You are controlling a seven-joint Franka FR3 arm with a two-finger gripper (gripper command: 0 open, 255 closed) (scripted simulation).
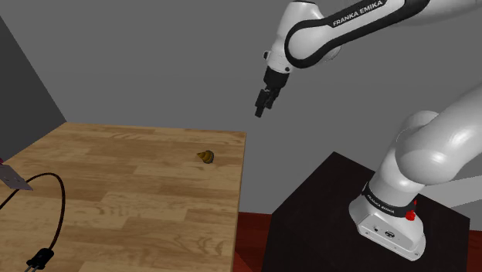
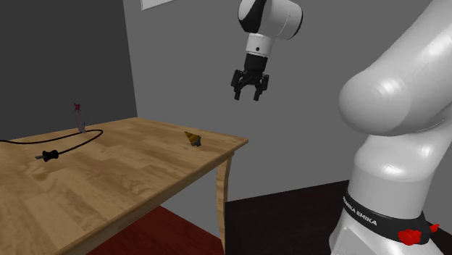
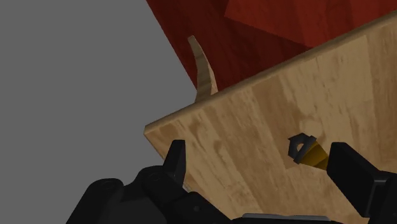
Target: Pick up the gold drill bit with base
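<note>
The white arm [image 1: 417,154] rises from its dark stand [image 1: 324,209] at the shoulder view's lower right, bends over and points its wrist downward. The black jaws hang open and empty, high above the wooden counter's [image 1: 116,193] right edge. A black cable [image 1: 60,209] loops on the counter's left. The gold drill bit [image 1: 205,158] lies on its side near the right edge, well below the jaws.

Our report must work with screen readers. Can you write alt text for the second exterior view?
A black gripper, fingers open, hangs in the air, high up and away from a small gold drill bit lying near the corner of a wooden table. A black cord lies farther along the table.
</note>
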